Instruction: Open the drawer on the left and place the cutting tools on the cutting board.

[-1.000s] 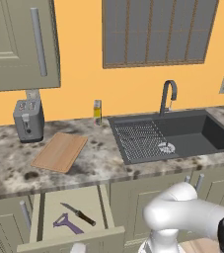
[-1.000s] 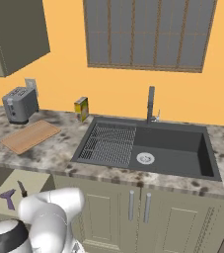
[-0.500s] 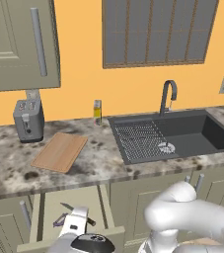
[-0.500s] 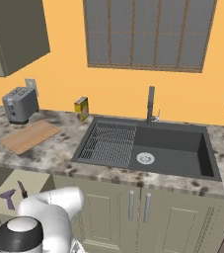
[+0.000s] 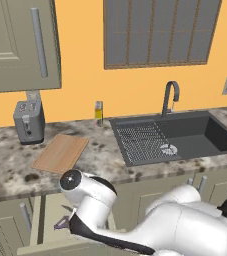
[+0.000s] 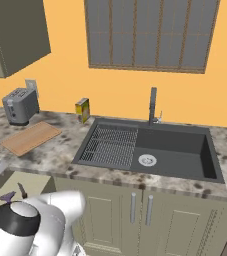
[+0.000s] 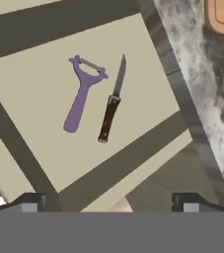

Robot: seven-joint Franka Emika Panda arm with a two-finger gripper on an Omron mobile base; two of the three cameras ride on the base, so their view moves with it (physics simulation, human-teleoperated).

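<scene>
The drawer (image 7: 39, 84) stands pulled open, its pale beige inside bare apart from two tools lying side by side. The purple T-shaped peeler (image 7: 81, 96) lies left of the small knife (image 7: 111, 106), which has a silver blade and a dark handle. My gripper (image 7: 109, 202) hovers above them, open, its fingertips (image 7: 29, 202) wide apart with nothing between. From the base, the open drawer (image 5: 46, 217) shows under the counter with the peeler (image 5: 61, 223) beside my arm; the knife (image 6: 21, 190) and peeler (image 6: 7, 196) also show. The wooden cutting board (image 5: 61, 152) lies on the counter above.
A grey toaster (image 5: 29, 122) stands behind the board. A yellow box (image 5: 99, 113) sits by the wall. To the right, the dark sink (image 5: 195, 135) holds a ridged draining rack (image 5: 142, 140) and a faucet (image 5: 169, 97). My white arm (image 5: 92, 200) covers the drawer's right half.
My arm has swung from the lower right up and over the open drawer. The drawer, the knife and the peeler have not moved.
</scene>
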